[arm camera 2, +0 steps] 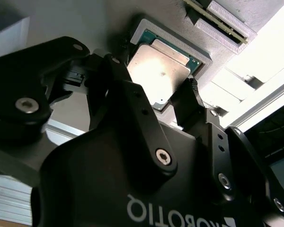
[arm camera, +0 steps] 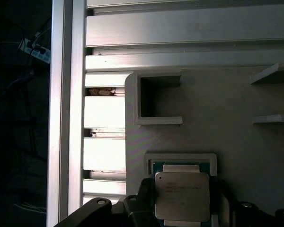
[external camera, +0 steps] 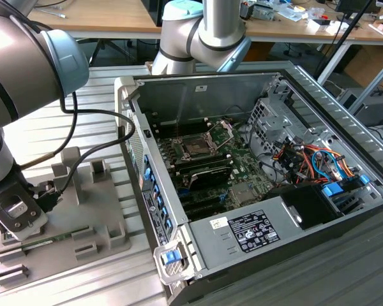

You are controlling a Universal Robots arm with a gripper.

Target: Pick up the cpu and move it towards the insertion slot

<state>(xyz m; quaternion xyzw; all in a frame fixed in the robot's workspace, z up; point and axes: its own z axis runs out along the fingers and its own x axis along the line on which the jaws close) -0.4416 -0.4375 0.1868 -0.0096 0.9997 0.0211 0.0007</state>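
Check the gripper [arm camera 2: 155,78] first. It is closing on the cpu [arm camera: 182,196]. In both wrist views its two black fingers [arm camera 2: 193,92] stand one on each side of the chip but do not yet press on its opposite edges.

The cpu lies directly between the fingertips, flat, with its silvery top facing the wrist. It sits in the square recess [arm camera: 180,156] of a grey fixture plate [external camera: 108,210]. In the first wrist view you see a thin green edge of the chip just inside the recess wall on the side away from the gripper body.

In the exterior view you find the gripper low over the fixture plate, which rests on the slatted aluminium worktop [external camera: 96,108]. A long green memory stick [arm camera 2: 213,18] lies in its own holder on the same plate, just beyond the cpu as seen from the gripper.

The insertion slot [external camera: 195,146] is well apart from the gripper, toward the exterior view's right. It sits on the board inside the open computer case [external camera: 204,80]. The case wall nearest the fixture plate stands between the gripper and the slot.
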